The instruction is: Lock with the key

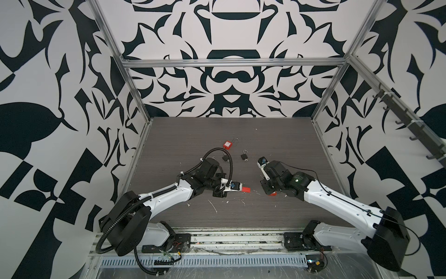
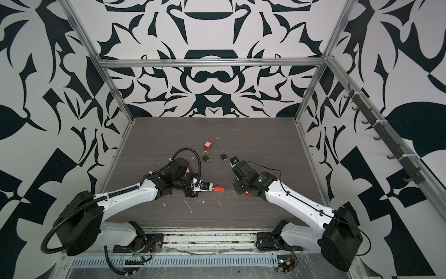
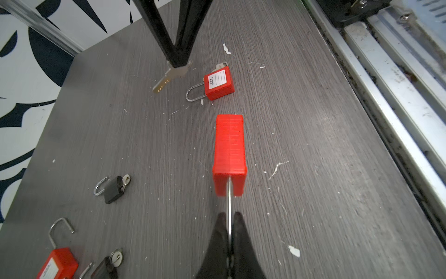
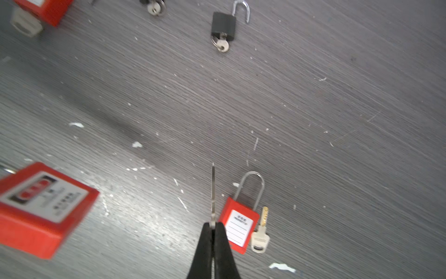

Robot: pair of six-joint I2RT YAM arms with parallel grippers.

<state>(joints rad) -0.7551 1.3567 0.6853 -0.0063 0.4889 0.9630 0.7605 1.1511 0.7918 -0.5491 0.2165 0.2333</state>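
My left gripper (image 3: 229, 215) is shut on the thin steel shackle of a red padlock (image 3: 230, 154), whose body sticks out ahead of the fingers above the table. In both top views the same padlock (image 1: 246, 190) (image 2: 219, 189) hangs near the table's middle front. A silver key (image 4: 212, 193), seen edge-on, is pinched in my shut right gripper (image 4: 212, 225). The left wrist view shows that key (image 3: 169, 77) below the right fingers (image 3: 178, 55), a short way from the held padlock's far end and not touching it.
A second red padlock (image 4: 239, 224) with its shackle closed lies under the right gripper, a loose key (image 4: 260, 233) beside it. Further back lie a red padlock (image 1: 227, 144) with a raised shackle and two small black padlocks (image 1: 244, 156) (image 1: 225, 158). White flecks dot the grey table (image 1: 277, 145).
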